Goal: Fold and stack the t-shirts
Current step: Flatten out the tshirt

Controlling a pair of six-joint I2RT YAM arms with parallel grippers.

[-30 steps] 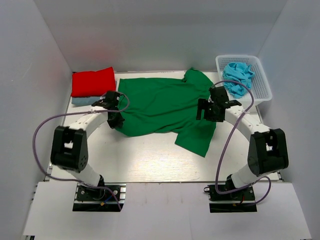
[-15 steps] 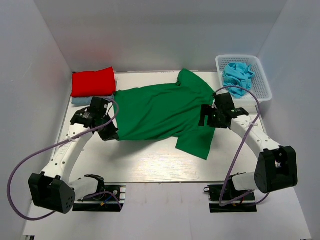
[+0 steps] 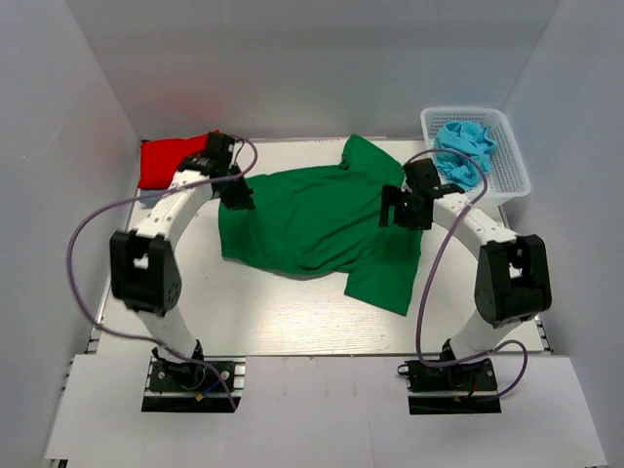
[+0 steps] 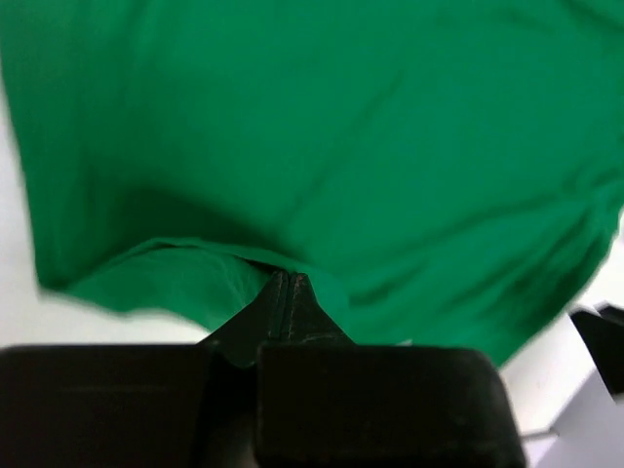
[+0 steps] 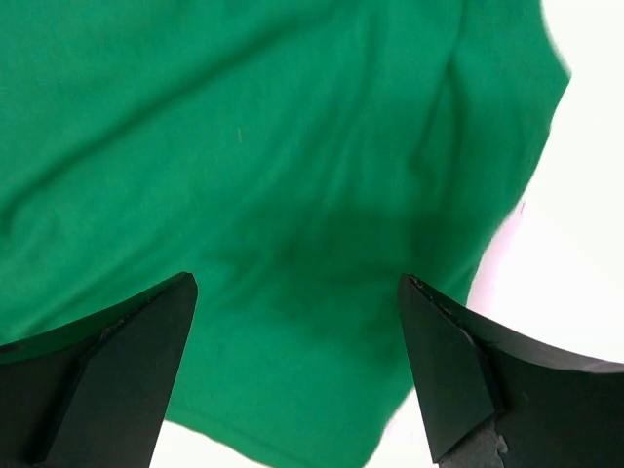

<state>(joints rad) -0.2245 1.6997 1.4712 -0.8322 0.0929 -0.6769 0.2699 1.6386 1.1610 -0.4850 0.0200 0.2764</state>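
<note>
Two arms reached over the white table, and between them lay the dark green t-shirt, spread loosely across the middle of the overhead frame, with one sleeve trailing toward the lower right and another part reaching up to the top centre of the table. The left gripper sat at the shirt's upper left corner, its jaws pressed together on a pinch of the green edge; in the left wrist view the cloth rose in a small ridge into the closed fingertips. The right gripper hung over the shirt's right-hand side, jaws wide apart and holding nothing; in the right wrist view its two black fingers framed plain green cloth, and whether they touched it could not be told. A folded bright red t-shirt rested at the upper left, just beyond the left gripper. At the upper right, a white mesh basket held crumpled turquoise cloth
</note>
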